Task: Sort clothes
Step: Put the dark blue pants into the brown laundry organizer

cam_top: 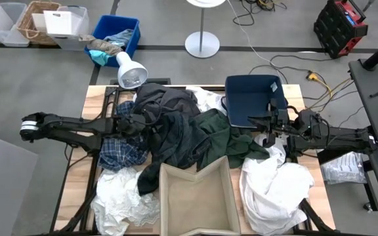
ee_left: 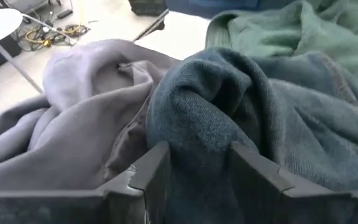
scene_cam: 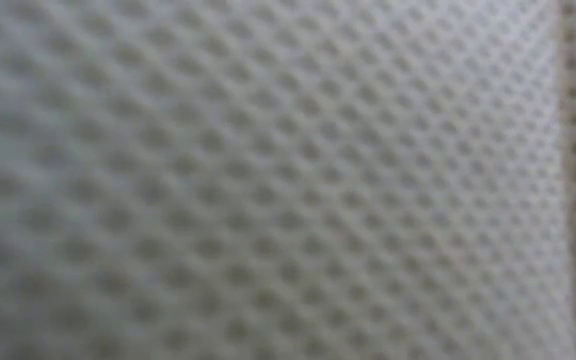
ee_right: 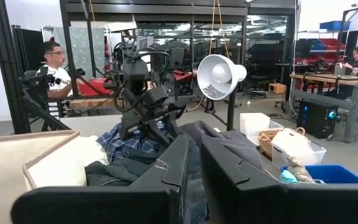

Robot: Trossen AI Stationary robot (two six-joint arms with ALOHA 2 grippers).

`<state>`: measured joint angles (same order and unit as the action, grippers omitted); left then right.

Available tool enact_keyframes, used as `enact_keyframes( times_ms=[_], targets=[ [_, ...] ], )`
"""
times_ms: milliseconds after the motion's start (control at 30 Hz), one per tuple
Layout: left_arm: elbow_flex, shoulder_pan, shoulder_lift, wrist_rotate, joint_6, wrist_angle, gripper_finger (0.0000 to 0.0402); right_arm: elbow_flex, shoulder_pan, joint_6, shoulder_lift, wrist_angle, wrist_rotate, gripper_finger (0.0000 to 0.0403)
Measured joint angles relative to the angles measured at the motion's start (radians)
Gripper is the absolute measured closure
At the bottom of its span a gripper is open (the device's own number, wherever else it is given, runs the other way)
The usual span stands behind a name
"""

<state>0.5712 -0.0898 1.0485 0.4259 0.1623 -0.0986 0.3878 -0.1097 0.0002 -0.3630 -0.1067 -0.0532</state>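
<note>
Working the middle pile: left hand (ee_left: 194, 180) is sitting at the left side of the heap on the desk (cam_top: 97, 98), fingers part-spread with a fold of the dark blue garment (ee_left: 241, 112) bulging up between them. Fabric is touching both inner faces, but I cannot tell whether that is a real pinch or a letting-go, so I am not calling it held. My read: this step is singling one garment out of the tangle. To do it well, I would be biting on a single fold only, keeping the paler grey garment (ee_left: 79, 118) just beside it out of the jaws, and lifting straight up slowly so the dark green garment (cam_top: 225, 134) overlapping the far edge is sliding off rather than dragging along. Right hand (ee_right: 194, 171) is waiting over the right side of the desk near the navy bin (cam_top: 251, 98), fingers together, nothing in them. The rest of the clothes are lying around the pile: plaid shirt (cam_top: 120, 152) under the left arm, white garments at front left (cam_top: 120, 203) and front right (cam_top: 274, 190). Containers: navy bin at the back right is looking empty; tan bin (cam_top: 195, 196) at the front centre is also showing bare floor, with a dark garment draped against its left wall. Blue crate (cam_top: 113, 33) on the floor behind the desk is holding teal and tan rags (cam_top: 104, 49), not part of the sort. Low view is blocked by white mesh-like fabric pressed to the lens.
</note>
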Motion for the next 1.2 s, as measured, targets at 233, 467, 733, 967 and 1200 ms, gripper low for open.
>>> enact_keyframes(
  times_ms=[233, 467, 733, 967, 1200],
  targets=[
    [-0.026, -0.001, 0.000, -0.001, 0.005, 0.055, 0.0264, 0.000, 0.000, -0.001, 0.000, 0.004, 0.000, 0.0369],
    [-0.027, -0.009, 0.069, 0.009, 0.015, 0.102, 0.0289, -0.001, 0.000, -0.001, 0.000, 0.023, 0.000, 0.0369],
    [-0.027, -0.010, 0.199, 0.021, -0.069, 0.233, 0.0373, -0.001, 0.000, -0.001, 0.000, 0.025, 0.000, 0.0369],
    [-0.027, -0.006, 0.215, 0.046, -0.122, 0.253, 0.0397, -0.001, 0.000, -0.001, 0.000, 0.029, 0.000, 0.0369],
    [-0.013, 0.000, 0.119, 0.041, -0.174, 0.239, 0.0399, -0.001, 0.000, 0.039, -0.001, 0.028, 0.000, 0.0369]
  ],
)
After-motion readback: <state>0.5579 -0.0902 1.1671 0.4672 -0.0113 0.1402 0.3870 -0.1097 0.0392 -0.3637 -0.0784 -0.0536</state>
